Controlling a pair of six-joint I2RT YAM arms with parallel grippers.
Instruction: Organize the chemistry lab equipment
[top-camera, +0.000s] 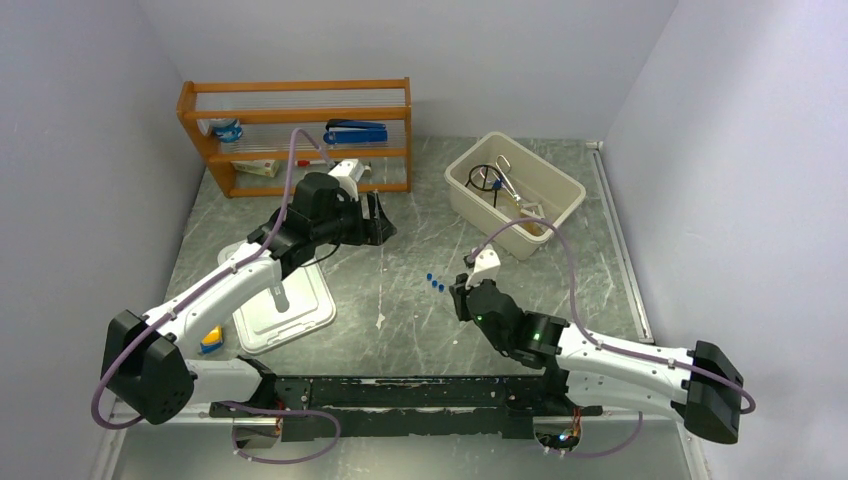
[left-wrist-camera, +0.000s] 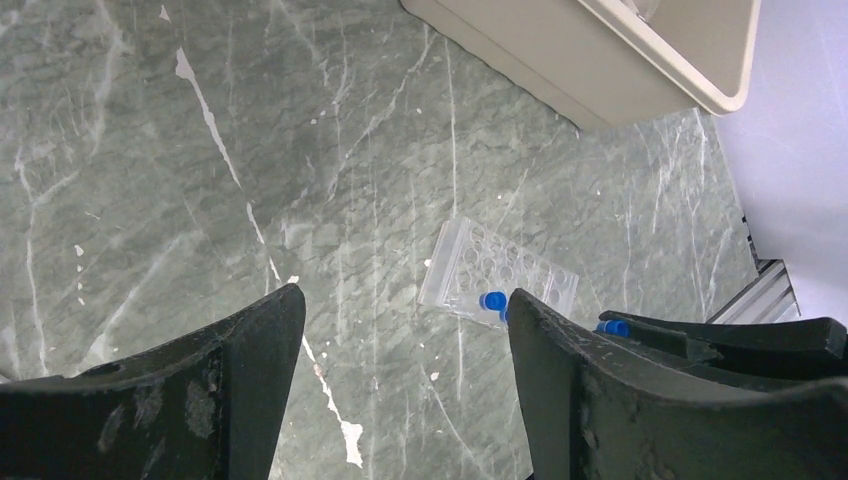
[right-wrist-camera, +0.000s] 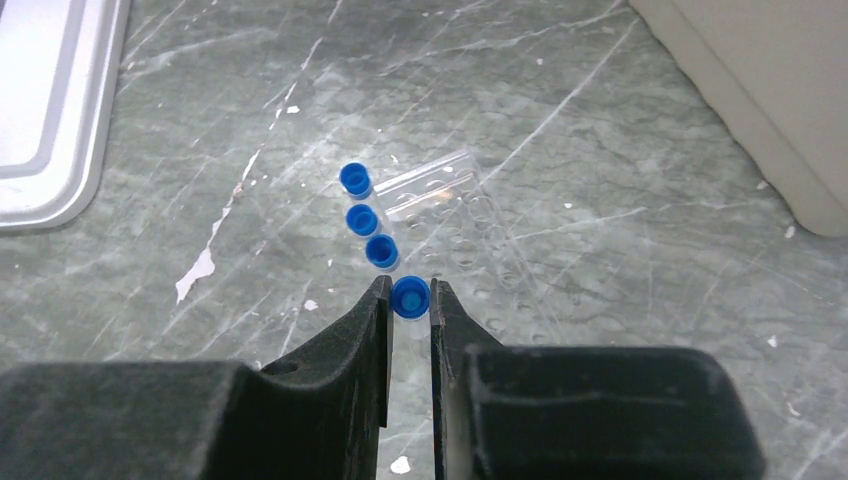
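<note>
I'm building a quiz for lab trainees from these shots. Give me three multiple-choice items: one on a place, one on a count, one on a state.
1. Where do the metal tongs lie?
A) in the beige bin
B) on the orange shelf
C) in a gripper

2. How many blue caps show in the right wrist view?
A) two
B) four
C) six

3. What is the right gripper doing?
A) gaping wide, empty
B) closed on a blue cap
C) holding the tongs

Answers: 1 A, the tongs rest inside the bin. 2 B, four caps sit in a row. 3 B, its fingers pinch the nearest cap.
</note>
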